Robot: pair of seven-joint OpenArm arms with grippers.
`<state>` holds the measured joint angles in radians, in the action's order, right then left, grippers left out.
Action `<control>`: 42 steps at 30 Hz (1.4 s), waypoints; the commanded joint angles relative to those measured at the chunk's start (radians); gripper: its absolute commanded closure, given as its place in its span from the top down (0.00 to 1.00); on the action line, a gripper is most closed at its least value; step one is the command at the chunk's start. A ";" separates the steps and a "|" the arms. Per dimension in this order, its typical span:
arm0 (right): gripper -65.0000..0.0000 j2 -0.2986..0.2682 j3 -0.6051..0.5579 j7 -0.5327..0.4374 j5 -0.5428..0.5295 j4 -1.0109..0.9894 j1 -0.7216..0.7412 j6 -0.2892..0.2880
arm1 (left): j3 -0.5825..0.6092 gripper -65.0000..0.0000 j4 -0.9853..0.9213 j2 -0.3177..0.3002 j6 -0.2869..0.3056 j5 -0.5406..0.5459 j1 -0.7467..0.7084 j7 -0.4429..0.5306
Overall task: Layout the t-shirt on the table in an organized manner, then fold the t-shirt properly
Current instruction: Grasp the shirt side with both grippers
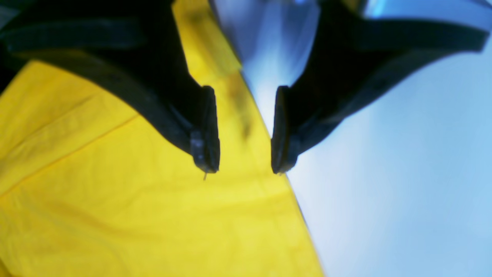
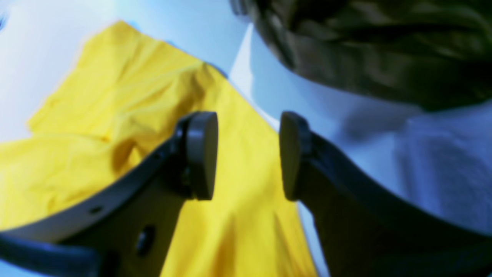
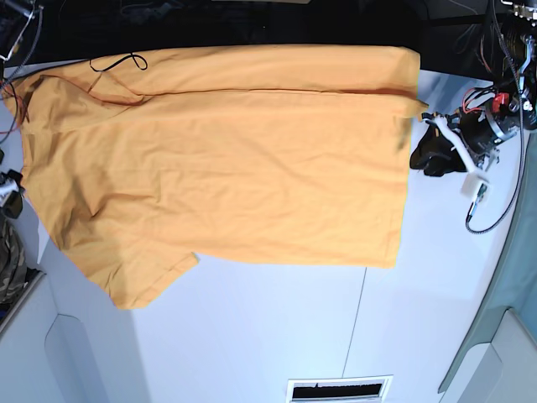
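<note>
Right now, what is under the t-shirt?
The white table lies under the t-shirt, bare beyond its edges. Along the top, one long edge is folded over the shirt itself. Anything beneath the cloth is covered.

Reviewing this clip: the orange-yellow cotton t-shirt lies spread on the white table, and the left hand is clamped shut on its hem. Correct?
Not quite. The orange-yellow cotton t-shirt does lie spread on the white table, but the left hand is open: the left wrist view shows its jaws apart with a clear gap, nothing pinched between them, above the shirt's edge.
</note>
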<state>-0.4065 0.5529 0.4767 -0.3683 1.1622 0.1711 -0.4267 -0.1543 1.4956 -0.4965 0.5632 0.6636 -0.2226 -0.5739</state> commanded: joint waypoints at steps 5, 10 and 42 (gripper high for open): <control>0.49 -0.075 -0.102 -0.119 0.093 -0.260 0.174 0.064 | 0.050 0.45 -0.235 -0.019 -0.028 -0.003 0.197 0.049; 0.61 -0.134 -0.137 -0.193 0.100 -0.459 0.237 0.061 | 0.050 0.45 -0.492 -0.019 0.004 -0.003 0.373 0.078; 0.32 -0.076 -0.307 -0.245 0.134 -0.602 0.293 -0.142 | 0.196 0.00 -0.800 0.097 0.086 -0.010 0.545 0.140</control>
<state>-0.4664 0.2440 0.2325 -0.2310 0.5465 0.4461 -0.5652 0.0402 0.6868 -0.3878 0.6518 0.6712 0.3096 -0.4084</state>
